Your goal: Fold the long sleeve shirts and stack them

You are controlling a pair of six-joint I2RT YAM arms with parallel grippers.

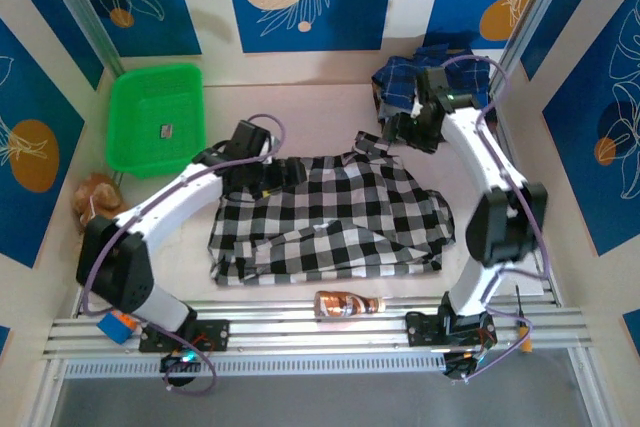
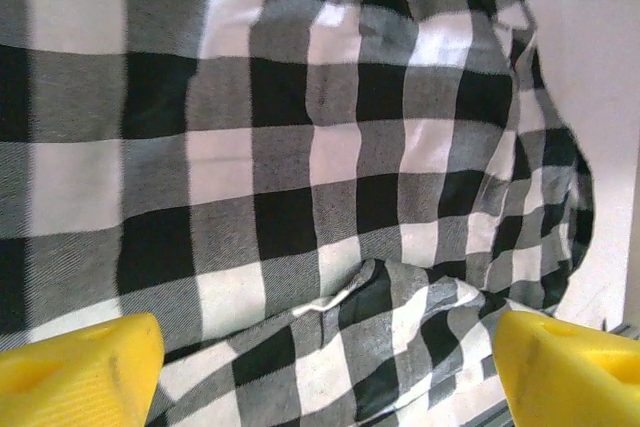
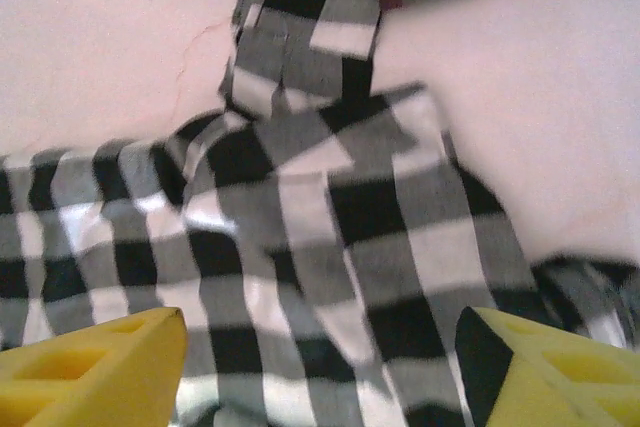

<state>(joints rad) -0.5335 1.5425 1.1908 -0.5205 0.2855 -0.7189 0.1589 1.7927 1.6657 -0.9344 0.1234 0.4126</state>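
Black-and-white checked shirt (image 1: 330, 212), softly rumpled

Bare table (image 1: 300, 107) lay open at twelve o'clock; green basket (image 1: 155, 117) blocked my ten, folded plaid shirts (image 1: 400, 75) my one.

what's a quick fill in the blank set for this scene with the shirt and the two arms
1. The checked shirt is black and ____.
2. The plastic basket in the far left corner is ____.
3. The left gripper and the right gripper both hang over the shirt with jaws ____.

Missing words: white; green; open
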